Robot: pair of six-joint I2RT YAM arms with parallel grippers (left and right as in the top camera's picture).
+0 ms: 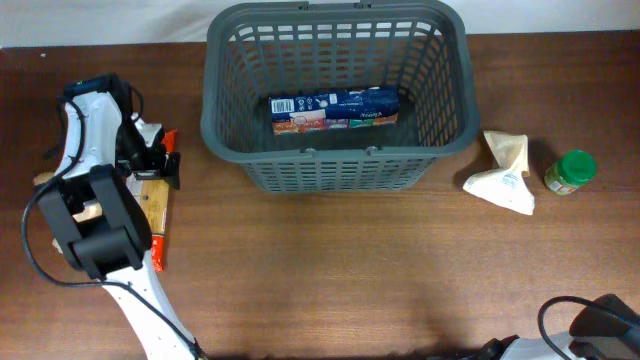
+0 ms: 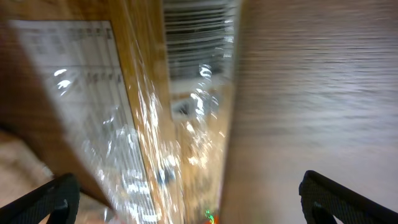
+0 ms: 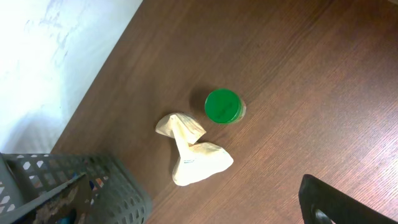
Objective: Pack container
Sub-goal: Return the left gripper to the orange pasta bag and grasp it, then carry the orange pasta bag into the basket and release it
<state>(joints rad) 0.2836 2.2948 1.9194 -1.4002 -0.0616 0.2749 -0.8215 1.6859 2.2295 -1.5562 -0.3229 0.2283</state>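
The container, a dark-gray slotted basket (image 1: 335,165), stands at the back middle of the table with a blue box (image 1: 333,110) lying in it. Its corner shows in the right wrist view (image 3: 118,186). My left gripper (image 1: 160,165) is open, low over a yellow-brown plastic-wrapped packet (image 1: 153,205) at the table's left. In the left wrist view the packet (image 2: 155,106) lies in the left and middle of the frame. My right gripper (image 3: 193,208) is open and empty, high above the table near a white pouch (image 3: 193,158) and a green-lidded jar (image 3: 222,106).
The white pouch (image 1: 503,175) and the green-lidded jar (image 1: 571,170) lie to the right of the basket. Part of the right arm (image 1: 600,325) shows at the bottom right corner. A white wall (image 3: 50,56) borders the table's far edge.
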